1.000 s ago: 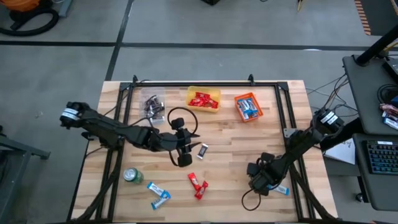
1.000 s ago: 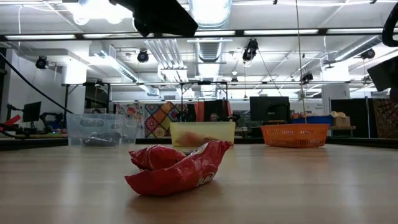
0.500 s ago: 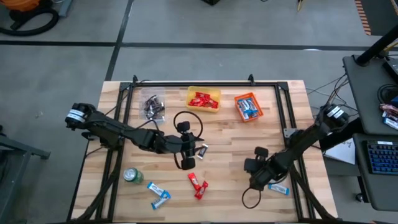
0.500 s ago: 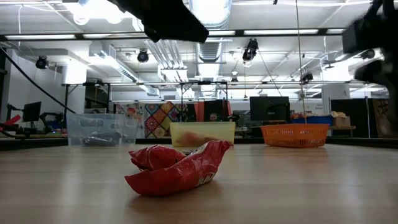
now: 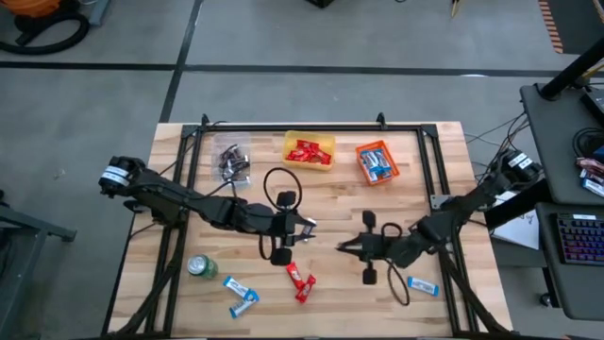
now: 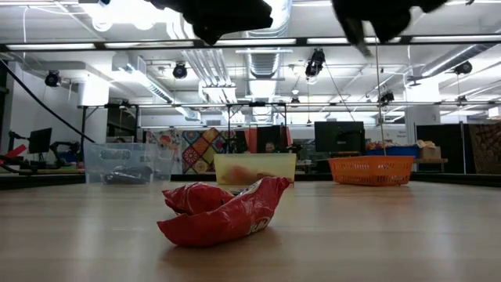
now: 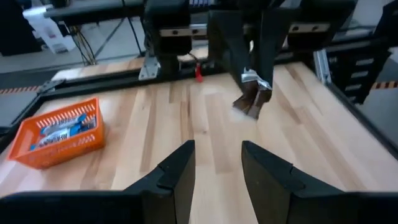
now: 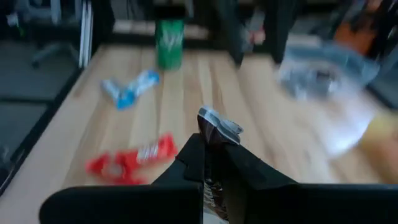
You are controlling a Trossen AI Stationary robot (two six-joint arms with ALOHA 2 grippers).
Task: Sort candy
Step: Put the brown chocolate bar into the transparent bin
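Reaching over mid-table, the left gripper (image 5: 300, 227) has its fingers parted with nothing between them. Just nearer lie two red candy bars (image 5: 300, 280); to their right, the right gripper (image 5: 344, 246) pinches a dark silver-ended candy bar (image 8: 216, 129).

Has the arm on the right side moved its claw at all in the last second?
Yes. The right gripper has swung from near the table's front right corner toward the middle, away from the blue candy lying there. It is shut on a dark-wrapped candy.
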